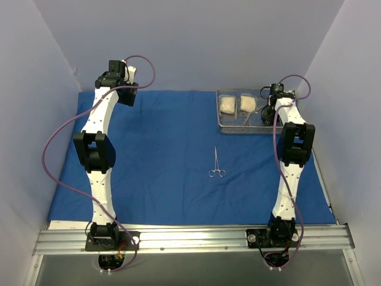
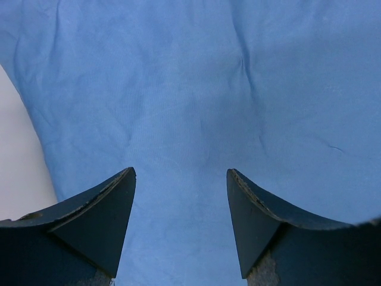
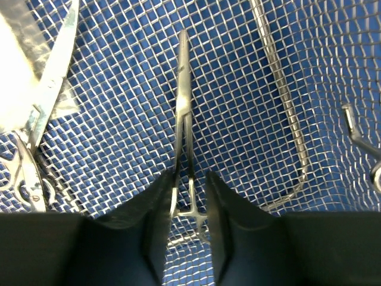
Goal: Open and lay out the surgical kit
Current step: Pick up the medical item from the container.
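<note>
The blue cloth wrap (image 1: 166, 149) lies spread flat over the table. At its far right stands the wire-mesh tray (image 1: 238, 130) with two white gauze packets (image 1: 228, 105) (image 1: 247, 104) inside. My right gripper (image 1: 269, 117) reaches down into the tray. In the right wrist view its fingers (image 3: 189, 176) have closed narrowly round the shanks of a silver clamp (image 3: 183, 89) that lies on the mesh. Another clamp (image 1: 217, 164) rests alone on the cloth near the middle. My left gripper (image 2: 181, 173) hangs open over bare cloth (image 2: 196, 107) at the far left corner, holding nothing.
Beside the held clamp, scissors (image 3: 37, 125) and a gauze packet's edge (image 3: 12, 59) lie at the left of the tray. A wire handle (image 3: 286, 101) and another steel instrument (image 3: 357, 131) lie to the right. White walls close in on both sides.
</note>
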